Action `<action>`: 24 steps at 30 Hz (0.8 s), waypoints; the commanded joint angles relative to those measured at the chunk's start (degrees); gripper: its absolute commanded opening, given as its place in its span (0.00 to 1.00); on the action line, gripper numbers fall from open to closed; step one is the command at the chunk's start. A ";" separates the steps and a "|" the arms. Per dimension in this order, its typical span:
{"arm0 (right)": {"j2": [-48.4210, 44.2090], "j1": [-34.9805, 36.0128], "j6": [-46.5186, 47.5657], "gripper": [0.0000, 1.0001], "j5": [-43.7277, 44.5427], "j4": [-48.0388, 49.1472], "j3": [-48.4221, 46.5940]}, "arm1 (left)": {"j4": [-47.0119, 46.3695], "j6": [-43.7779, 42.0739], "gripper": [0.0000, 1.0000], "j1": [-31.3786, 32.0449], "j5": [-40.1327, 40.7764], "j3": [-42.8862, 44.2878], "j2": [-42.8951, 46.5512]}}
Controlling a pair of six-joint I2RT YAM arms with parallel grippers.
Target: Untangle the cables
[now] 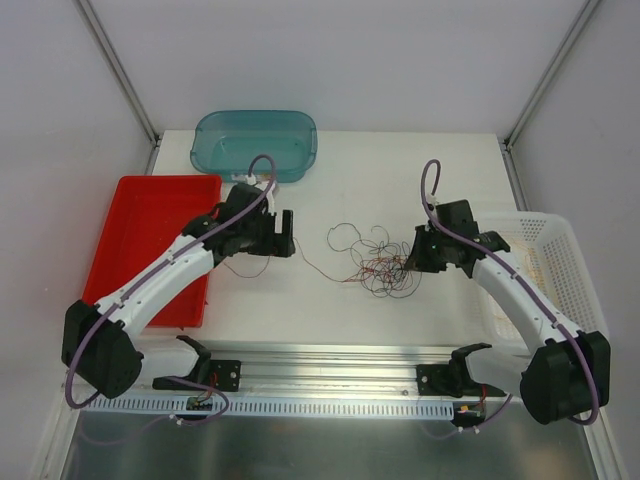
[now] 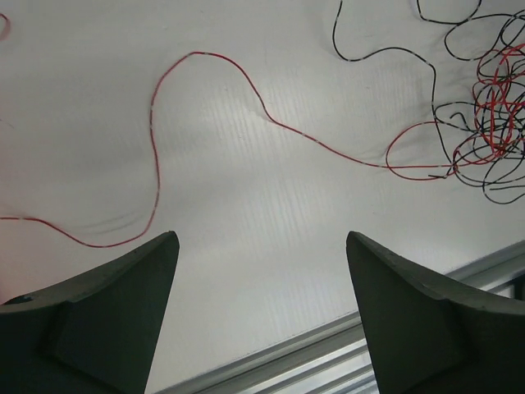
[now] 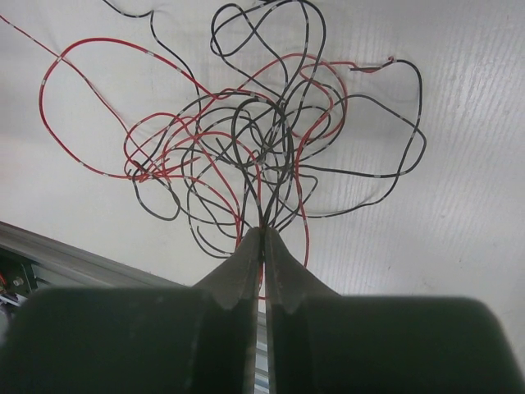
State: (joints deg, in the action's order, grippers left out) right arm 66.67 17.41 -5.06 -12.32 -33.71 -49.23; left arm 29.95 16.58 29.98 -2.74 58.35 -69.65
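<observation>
Left jaws spread over table (image 2: 246, 189); right jaws pinching cables (image 1: 380, 266) mid-table, well off edges.

The left claw (image 2: 261, 240) gapes wide at bottom frame above the white worktop (image 2: 246, 189). A red cable (image 2: 152, 131) snakes left from the tangle of cables (image 2: 490, 123) at upper right.

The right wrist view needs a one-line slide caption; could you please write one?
Right gripper shut on several strands of the red and black cables, tangled on the white table.
</observation>
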 commanded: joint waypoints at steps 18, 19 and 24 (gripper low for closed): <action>-6.03 3.51 -2.41 0.05 0.98 3.83 4.58 | -6.49 60.84 0.69 19.77 10.56 6.16 -27.21; -6.12 3.68 -2.41 0.05 0.98 4.01 4.67 | -6.40 62.68 0.68 20.03 10.91 6.51 -28.17; -6.64 3.86 -2.50 0.05 0.89 4.27 5.20 | -6.40 66.56 0.59 21.26 11.35 7.74 -31.16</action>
State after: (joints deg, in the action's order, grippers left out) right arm 61.69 20.84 -6.85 -11.29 -31.11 -44.47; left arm 23.75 77.19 50.35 6.50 63.92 -99.39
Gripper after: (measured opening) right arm 0.051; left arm 0.599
